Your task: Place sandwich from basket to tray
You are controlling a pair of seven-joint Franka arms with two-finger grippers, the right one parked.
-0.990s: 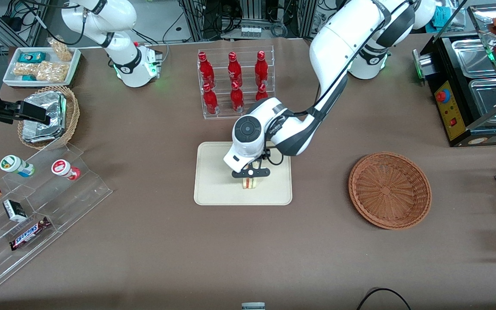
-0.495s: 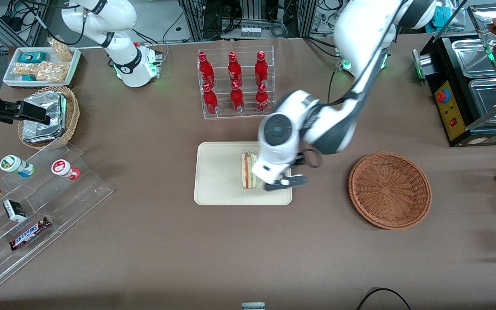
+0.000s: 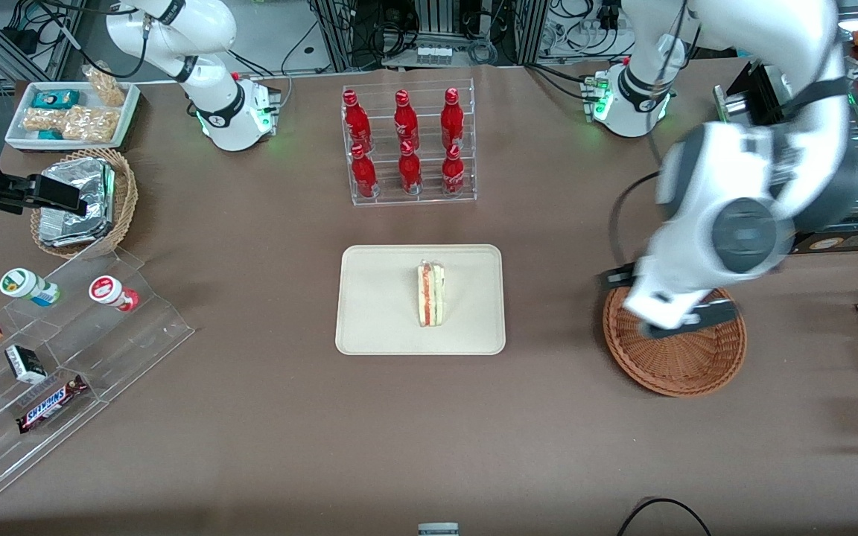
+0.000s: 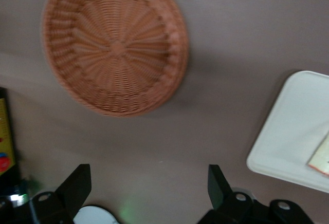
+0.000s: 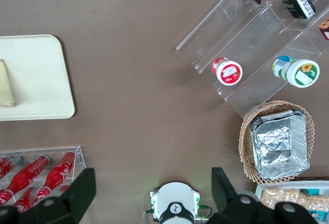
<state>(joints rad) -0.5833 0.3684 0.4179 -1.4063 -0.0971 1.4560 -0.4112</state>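
On the cream tray [image 3: 377, 327], the sandwich [image 3: 430, 293] stands on edge: pale bread, red and green filling showing. It is judged light, soft and crushable; grip gently across the bread faces. Over the empty basket [image 3: 686, 365] hangs the gripper [image 3: 673, 309], fingers apart, holding nothing.

One sandwich [image 3: 430, 293], one tray [image 3: 377, 298], six bottles [image 3: 404, 141].

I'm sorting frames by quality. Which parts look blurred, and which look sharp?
Front view: the working arm and its open claw above the basket are motion-smeared; the sandwich on the tray is crisp. Left wrist view: the basket weave is slightly soft.
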